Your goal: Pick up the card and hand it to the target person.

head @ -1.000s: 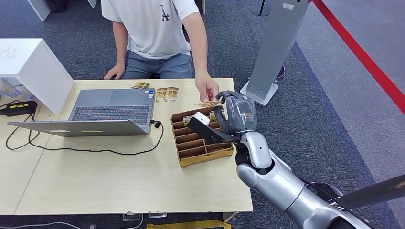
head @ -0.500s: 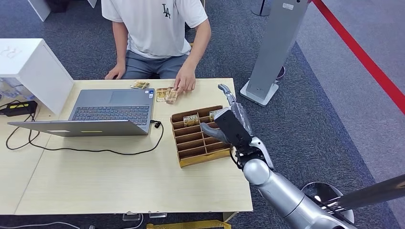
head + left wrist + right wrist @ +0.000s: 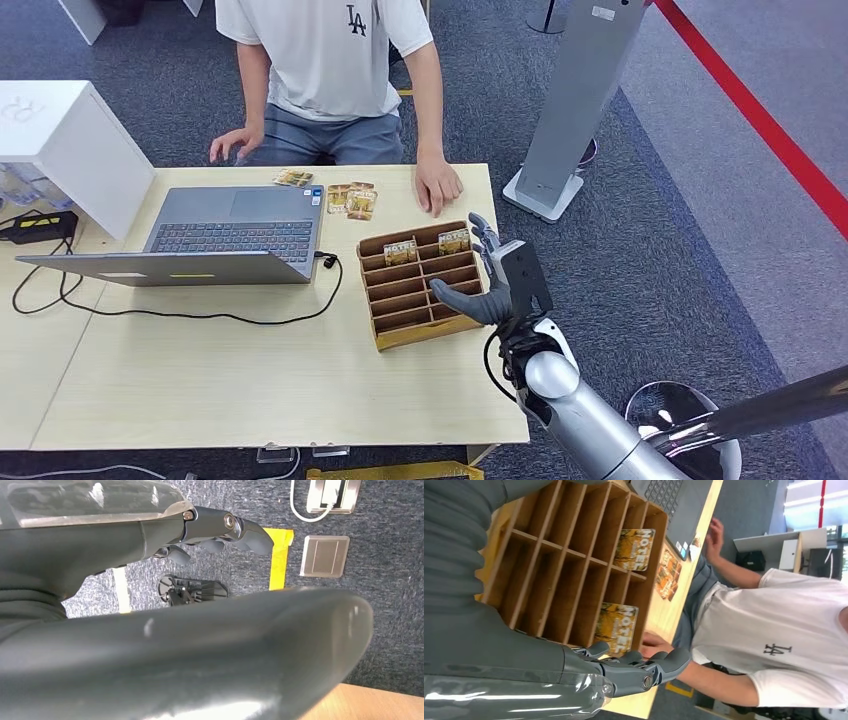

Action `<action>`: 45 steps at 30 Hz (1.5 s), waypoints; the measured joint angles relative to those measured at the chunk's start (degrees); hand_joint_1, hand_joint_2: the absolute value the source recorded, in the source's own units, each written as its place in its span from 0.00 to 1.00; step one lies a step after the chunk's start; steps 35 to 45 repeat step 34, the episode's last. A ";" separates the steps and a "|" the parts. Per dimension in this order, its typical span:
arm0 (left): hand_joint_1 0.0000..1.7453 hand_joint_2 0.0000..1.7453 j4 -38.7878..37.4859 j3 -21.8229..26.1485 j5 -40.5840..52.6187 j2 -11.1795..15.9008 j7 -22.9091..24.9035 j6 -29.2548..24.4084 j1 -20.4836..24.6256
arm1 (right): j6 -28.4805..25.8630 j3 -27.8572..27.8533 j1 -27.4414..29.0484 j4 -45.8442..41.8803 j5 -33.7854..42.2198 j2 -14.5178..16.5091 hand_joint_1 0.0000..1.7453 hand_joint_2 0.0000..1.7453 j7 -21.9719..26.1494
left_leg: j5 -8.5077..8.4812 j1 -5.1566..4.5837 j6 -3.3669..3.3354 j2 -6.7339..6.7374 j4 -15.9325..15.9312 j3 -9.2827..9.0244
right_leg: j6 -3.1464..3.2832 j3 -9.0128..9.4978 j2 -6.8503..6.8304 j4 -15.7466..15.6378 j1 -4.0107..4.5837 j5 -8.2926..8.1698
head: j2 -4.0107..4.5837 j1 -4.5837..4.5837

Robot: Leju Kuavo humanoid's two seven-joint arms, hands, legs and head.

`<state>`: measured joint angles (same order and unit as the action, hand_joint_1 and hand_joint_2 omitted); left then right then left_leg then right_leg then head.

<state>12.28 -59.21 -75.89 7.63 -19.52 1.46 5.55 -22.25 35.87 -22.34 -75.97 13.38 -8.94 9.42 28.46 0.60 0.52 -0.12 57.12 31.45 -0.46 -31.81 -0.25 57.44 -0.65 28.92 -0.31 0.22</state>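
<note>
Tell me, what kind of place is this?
Probably a mock hotel reception desk in an office: a laptop, a wooden card rack holding cards marked HOTEL, and a person seated opposite.

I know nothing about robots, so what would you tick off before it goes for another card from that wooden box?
1. Right robot hand free to grasp: ok, fingers apart and nothing held, beside the organizer.
2. Cards left to pick: ok, two cards stand in the second row from the far side of the wooden organizer, one toward the laptop side and one nearer the robot hand.
3. Path to the cards clear: ok, the person's hand lies flat on the table beyond the organizer, apart from it.
4. Receiver ready: not ok, that hand is palm down, not held out.
5. Left robot hand: ok, holds nothing, hanging over the carpet.
</note>
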 joint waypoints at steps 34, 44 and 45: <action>0.00 0.00 0.00 0.04 -0.34 0.02 0.63 -0.20 -0.01 | 2.99 -4.89 9.67 -4.84 3.51 -2.47 0.00 1.00 -1.81 | 0.00 0.00 0.00 0.01 0.00 -0.01 | 0.00 0.01 0.01 0.00 0.00 0.00 | 0.00 -0.01; 0.00 0.00 0.00 0.04 -0.34 0.02 0.63 -0.20 -0.01 | 2.99 -4.89 9.67 -4.84 3.51 -2.47 0.00 1.00 -1.81 | 0.00 0.00 0.00 0.01 0.00 -0.01 | 0.00 0.01 0.01 0.00 0.00 0.00 | 0.00 -0.01; 0.00 0.00 0.00 0.04 -0.34 0.02 0.63 -0.20 -0.01 | 2.99 -4.89 9.67 -4.84 3.51 -2.47 0.00 1.00 -1.81 | 0.00 0.00 0.00 0.01 0.00 -0.01 | 0.00 0.01 0.01 0.00 0.00 0.00 | 0.00 -0.01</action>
